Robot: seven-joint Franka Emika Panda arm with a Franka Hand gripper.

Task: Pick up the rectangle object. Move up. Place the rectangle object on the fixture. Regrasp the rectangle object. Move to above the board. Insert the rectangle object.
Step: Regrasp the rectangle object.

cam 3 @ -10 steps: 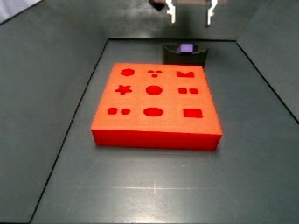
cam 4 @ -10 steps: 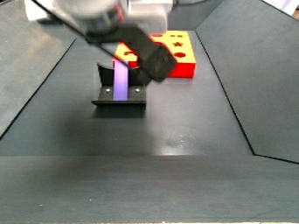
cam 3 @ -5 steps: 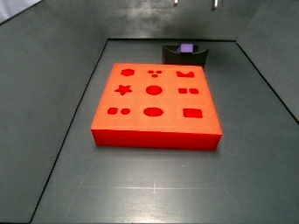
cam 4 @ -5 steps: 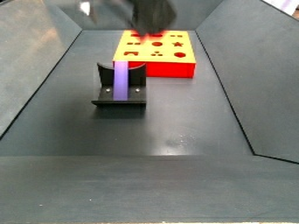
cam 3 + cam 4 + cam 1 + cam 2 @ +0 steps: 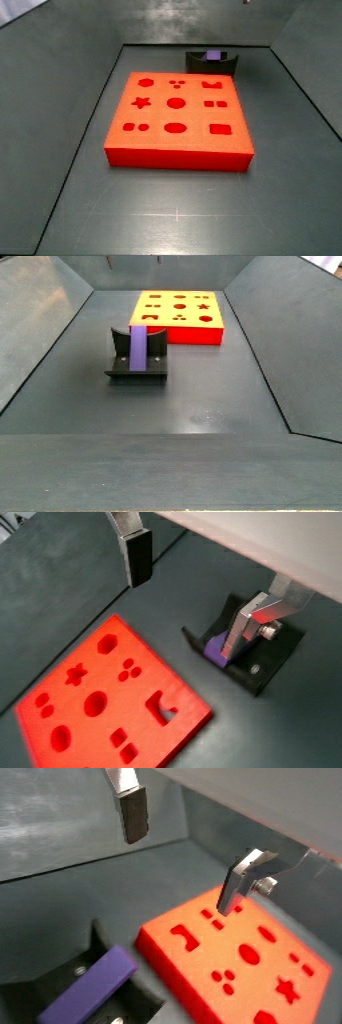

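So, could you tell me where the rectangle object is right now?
The rectangle object rests on the fixture, apart from the board. In both wrist views the open gripper is above it, holding nothing.

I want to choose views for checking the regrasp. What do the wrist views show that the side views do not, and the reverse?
Only the wrist views show the gripper up close: its silver fingers are apart and empty, up above the floor. Only the side views show the whole dark bin with its sloped walls, and just the gripper's fingertips at the top edge. Both kinds show the small purple rectangular block resting on the black fixture, and the flat red-orange board with shaped cut-outs, apart from the fixture.
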